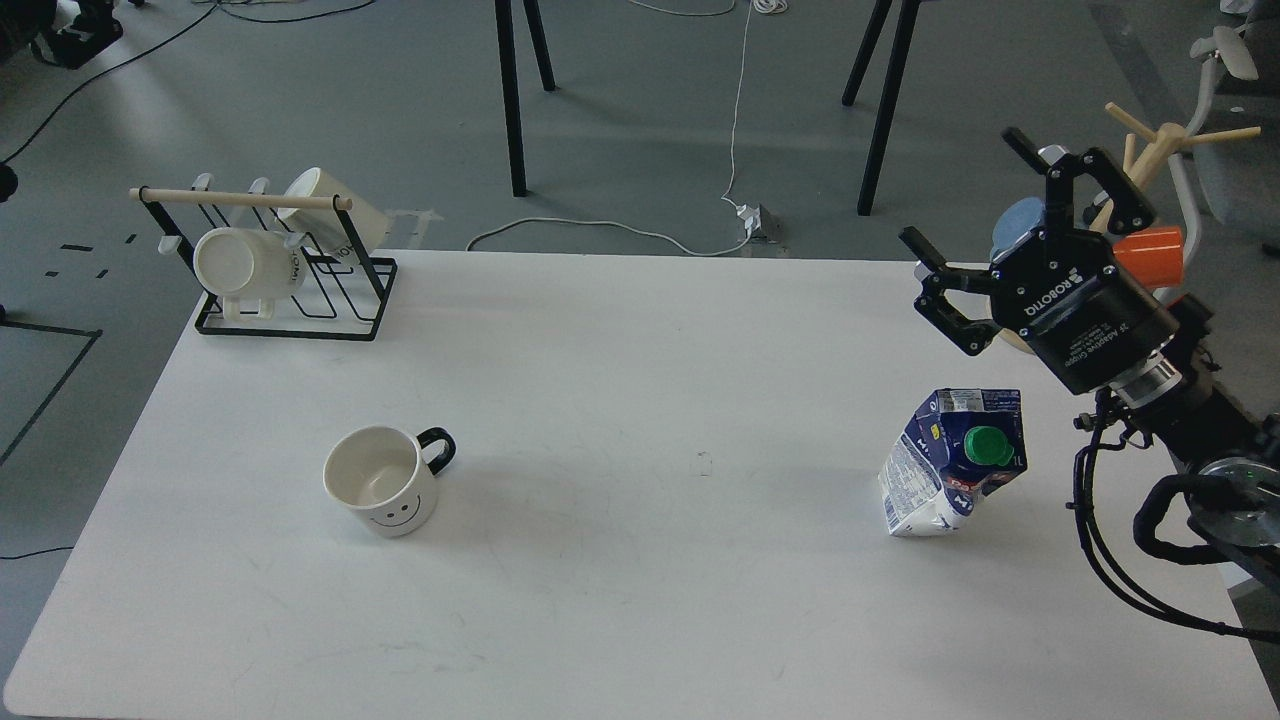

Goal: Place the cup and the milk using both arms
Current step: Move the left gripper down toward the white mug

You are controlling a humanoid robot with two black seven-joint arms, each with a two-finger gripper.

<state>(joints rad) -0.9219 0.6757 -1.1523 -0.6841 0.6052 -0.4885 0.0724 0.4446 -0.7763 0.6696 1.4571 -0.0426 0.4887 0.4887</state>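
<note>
A white mug (381, 481) with a smiley face and a black handle stands upright on the left of the white table (640, 560). A blue and white milk carton (953, 466) with a green cap stands upright on the right. My right gripper (958, 186) is open and empty, hovering above and behind the carton, clear of it. Of my left arm only a dark tip (78, 30) shows at the top left corner, far from the mug; its fingers cannot be told apart.
A black wire rack (290, 300) with a wooden bar holds two white mugs at the table's back left corner. A wooden mug tree (1160, 140) with an orange cup (1152, 254) and a blue cup (1014, 224) stands behind my right gripper. Stand legs and cables lie on the floor beyond.
</note>
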